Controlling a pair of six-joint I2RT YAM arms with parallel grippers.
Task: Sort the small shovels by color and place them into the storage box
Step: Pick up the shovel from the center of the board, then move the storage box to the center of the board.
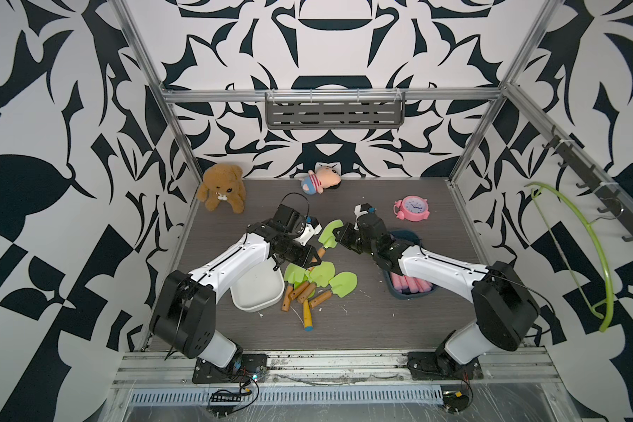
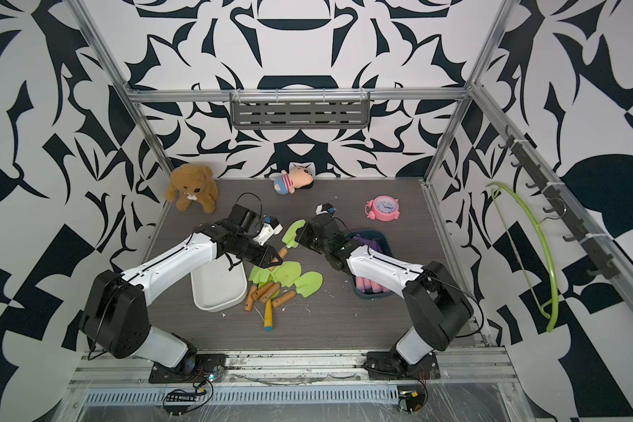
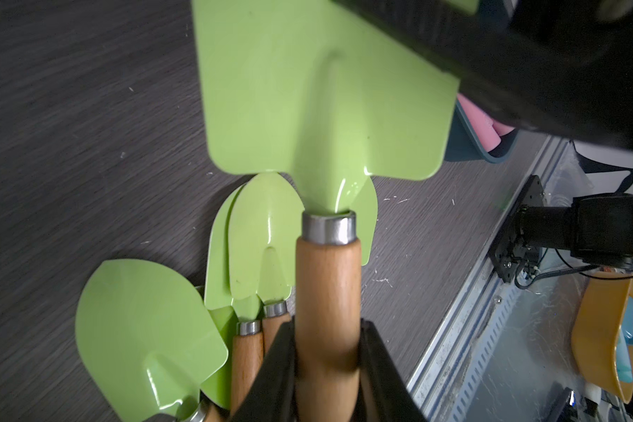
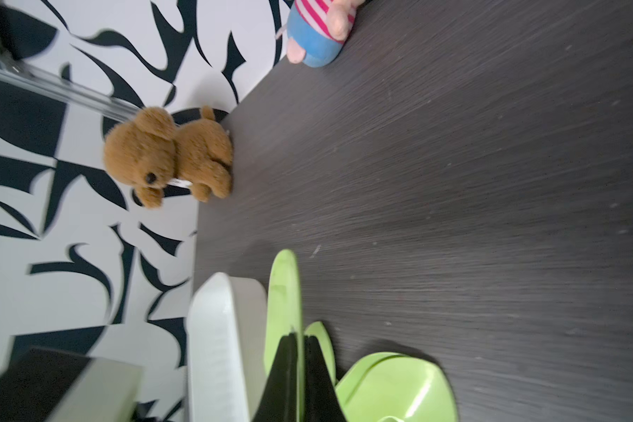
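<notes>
Dark tabletop (image 1: 362, 321) | your left gripper (image 3: 328, 329) clamps green shovel (image 3: 307, 102) by handle | right gripper (image 4: 299, 338) pinches its blade (12 o'clock of pile (image 1: 315, 281))

Two matching robot arms. The left arm (image 1: 234, 255) and the right arm (image 1: 441, 268) each have a glossy white upper link, marked with a thin black seam line and a row of small dark screws. Each shoulder housing (image 1: 183, 310) is bulky, rounded and matte black. It joins a white lower segment on a flat black base plate (image 1: 231, 367). The wrists are black and boxy, each carrying a small white camera block (image 1: 309, 229) with a blue dot. A thin black cable (image 1: 294, 193) loops off the wrist. The left gripper (image 3: 328, 325) and right gripper (image 4: 300, 336) have black wedge-shaped fingers tapering to narrow tips.
</notes>
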